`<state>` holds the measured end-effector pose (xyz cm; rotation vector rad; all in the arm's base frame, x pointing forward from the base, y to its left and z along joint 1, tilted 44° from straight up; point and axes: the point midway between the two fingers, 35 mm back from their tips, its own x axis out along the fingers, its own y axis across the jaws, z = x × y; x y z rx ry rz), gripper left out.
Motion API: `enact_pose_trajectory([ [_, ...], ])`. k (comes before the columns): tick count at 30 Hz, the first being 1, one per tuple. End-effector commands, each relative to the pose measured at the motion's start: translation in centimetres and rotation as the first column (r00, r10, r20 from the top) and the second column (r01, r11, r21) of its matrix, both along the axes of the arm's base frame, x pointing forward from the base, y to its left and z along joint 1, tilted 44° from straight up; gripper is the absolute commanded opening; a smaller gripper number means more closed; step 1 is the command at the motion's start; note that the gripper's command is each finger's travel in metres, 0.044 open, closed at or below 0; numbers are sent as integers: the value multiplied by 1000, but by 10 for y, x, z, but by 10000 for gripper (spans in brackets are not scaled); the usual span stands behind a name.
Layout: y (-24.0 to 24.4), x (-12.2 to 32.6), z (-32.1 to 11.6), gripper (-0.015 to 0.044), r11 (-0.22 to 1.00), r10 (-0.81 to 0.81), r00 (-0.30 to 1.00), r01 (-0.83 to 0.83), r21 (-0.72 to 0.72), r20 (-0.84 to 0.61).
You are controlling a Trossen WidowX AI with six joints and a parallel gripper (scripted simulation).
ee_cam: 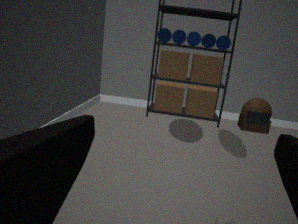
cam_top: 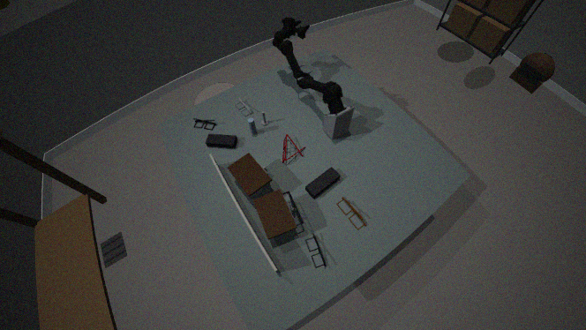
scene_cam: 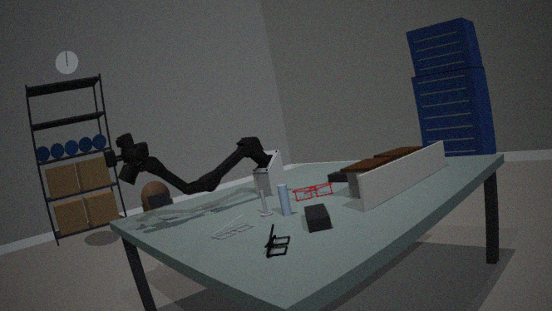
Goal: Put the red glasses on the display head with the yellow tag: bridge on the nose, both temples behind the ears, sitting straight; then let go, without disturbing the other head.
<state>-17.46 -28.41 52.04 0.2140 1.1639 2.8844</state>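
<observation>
Top: red glasses (cam_top: 285, 149) (scene_cam: 312, 191) on table (cam_top: 379, 146) (scene_cam: 249, 266), between arm base (cam_top: 339, 123) (scene_cam: 263, 183) and two brown-topped stands (cam_top: 250, 175) (scene_cam: 366, 165). Arm reaches to the far side. Judged step: before pickup; next move calls for swinging back over the glasses.

Exterior: white panel (cam_top: 244, 213) (scene_cam: 401, 176) stands right of the glasses. Heads and yellow tag not discernible here or from above.

Wrist: gripper (cam_top: 304, 31) (scene_cam: 114, 168) (ee_cam: 185, 135) spread nearly full, nothing held; shelf rack (scene_cam: 66, 86) (ee_cam: 197, 12) ahead, its blue round items (scene_cam: 71, 147) (ee_cam: 194, 39) unseen from above.
</observation>
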Motion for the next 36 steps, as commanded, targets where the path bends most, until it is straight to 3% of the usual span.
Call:
enact_pose_trajectory([
  [1, 0, 0, 0, 426, 1000, 0, 1000, 0, 0, 0],
  [8, 0, 0, 0, 440, 1000, 0, 1000, 0, 0, 0],
  [12, 22, 3, 24, 335, 1000, -4, 994, 2, -25, -107],
  [18, 113, -16, 74, 177, 975, -221, 943, 207, -80, -249],
  [20, 121, -16, 83, 125, 965, -255, 925, 264, -7, -282],
  [25, 197, -6, 114, 0, 886, -446, 812, 459, -59, -376],
  [30, 272, 26, 136, 0, 748, -632, 637, 650, -133, -442],
  [36, 345, 87, 150, 0, 502, -804, 356, 836, -221, -476],
])
